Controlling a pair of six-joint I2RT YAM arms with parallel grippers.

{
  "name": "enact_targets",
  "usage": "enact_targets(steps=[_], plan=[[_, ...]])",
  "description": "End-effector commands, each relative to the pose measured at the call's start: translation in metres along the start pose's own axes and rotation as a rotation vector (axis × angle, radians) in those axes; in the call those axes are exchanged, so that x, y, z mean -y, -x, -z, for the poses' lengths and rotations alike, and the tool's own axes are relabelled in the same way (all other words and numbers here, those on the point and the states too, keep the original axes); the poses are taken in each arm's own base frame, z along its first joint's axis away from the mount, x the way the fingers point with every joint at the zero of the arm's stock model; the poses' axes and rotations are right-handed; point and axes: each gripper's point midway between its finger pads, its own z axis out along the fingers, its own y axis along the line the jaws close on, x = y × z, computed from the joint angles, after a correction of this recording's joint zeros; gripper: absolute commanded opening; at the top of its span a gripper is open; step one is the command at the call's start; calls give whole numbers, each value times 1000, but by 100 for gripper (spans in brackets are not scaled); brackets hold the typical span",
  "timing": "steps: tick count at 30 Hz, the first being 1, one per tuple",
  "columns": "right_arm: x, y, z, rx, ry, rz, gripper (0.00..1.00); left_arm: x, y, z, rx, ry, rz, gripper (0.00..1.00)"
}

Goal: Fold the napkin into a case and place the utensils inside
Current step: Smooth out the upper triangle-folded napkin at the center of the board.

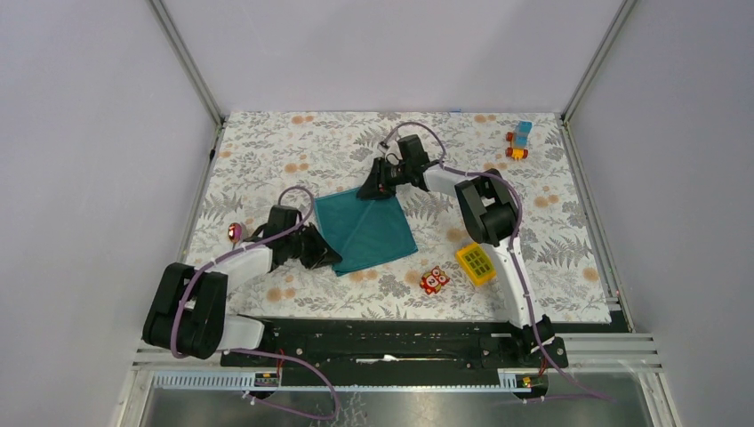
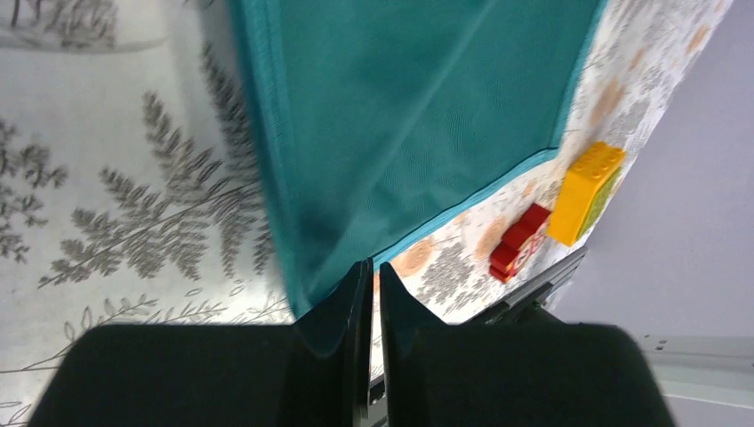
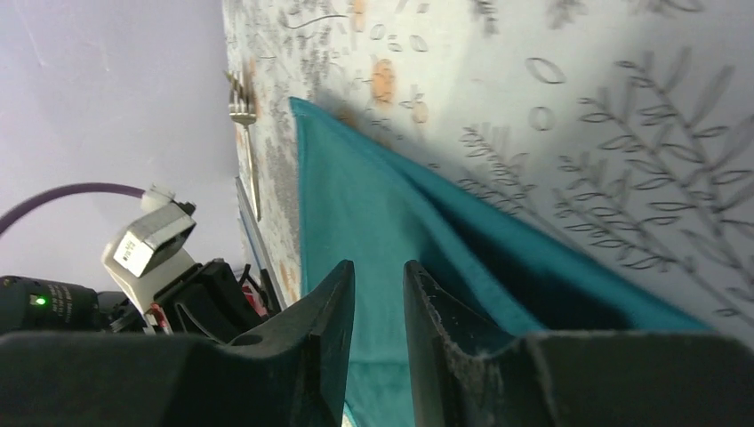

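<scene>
over the table, top view: napkin (image 1: 366, 233) loose, one crease, no case yet; spoon (image 1: 235, 233) well left of napkin, not inside | left wrist: left gripper (image 2: 373, 267) clenched on napkin's near corner | right wrist: right gripper (image 3: 378, 267) astride napkin's far corner, grip cannot tell; fork (image 3: 249, 151) beyond napkin

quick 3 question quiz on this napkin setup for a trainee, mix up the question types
1. True or false: the napkin is already folded into a narrow strip.
2. The red owl toy sits: A) beside the yellow block B) on the napkin C) between a gripper's fingers
3. Fill in: the ___ gripper is at the napkin's far corner.

Key: 1 false. 2 A. 3 right; the right gripper is at the far corner, the left gripper at the near one.
</scene>
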Motion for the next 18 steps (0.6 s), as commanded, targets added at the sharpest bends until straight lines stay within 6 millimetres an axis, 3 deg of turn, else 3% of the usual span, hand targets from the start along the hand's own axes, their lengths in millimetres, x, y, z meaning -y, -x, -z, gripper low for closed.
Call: enact_targets(steps=[1,4,7,12,18], plan=[[-2,27,6,55,36,45,32,0,-7,-5,-4,-70,-14,11],[13,28,8,61,15,24,31,-1,-14,-1,-13,-79,-22,14],[14,24,9,49,20,16,31,4,-16,11,2,-81,-45,23],[-9,23,23,62,29,27,34,12,-7,40,90,-21,-89,48],[-46,11,45,71,44,52,36,-4,7,48,161,101,-108,52]])
